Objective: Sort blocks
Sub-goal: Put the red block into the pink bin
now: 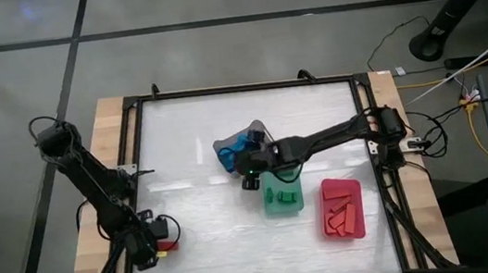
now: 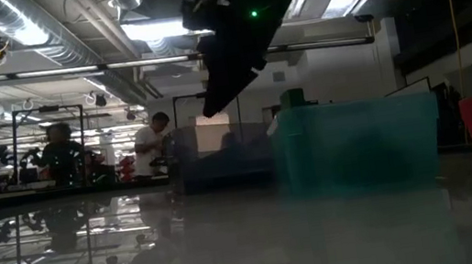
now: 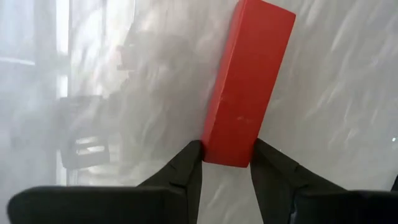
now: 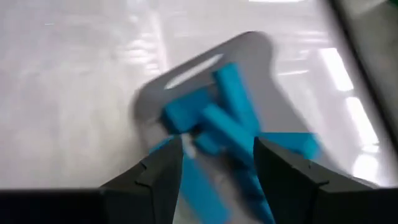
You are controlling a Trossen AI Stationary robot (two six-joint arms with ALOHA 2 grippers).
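White tabletop, glossy. At its near-left corner the left gripper (image 3: pixel 227 163) has its fingers pinched on one end of a red bar (image 3: pixel 247 81), which juts forward from the tips. Lift straight before carrying. Mid-table, the right gripper (image 4: pixel 217 165) hangs half-spread and empty over blue blocks (image 4: pixel 214 121) in the grey basket (image 4: pixel 249 53).

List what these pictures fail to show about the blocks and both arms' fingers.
- Right gripper: the wrist view is blurred, so how many blue blocks lie below it is unclear.
- Green tray: the right arm covers part of it in the high view, so its contents cannot be counted.
- Red block between the left gripper fingers: lifted or resting, the wrist view cannot tell.
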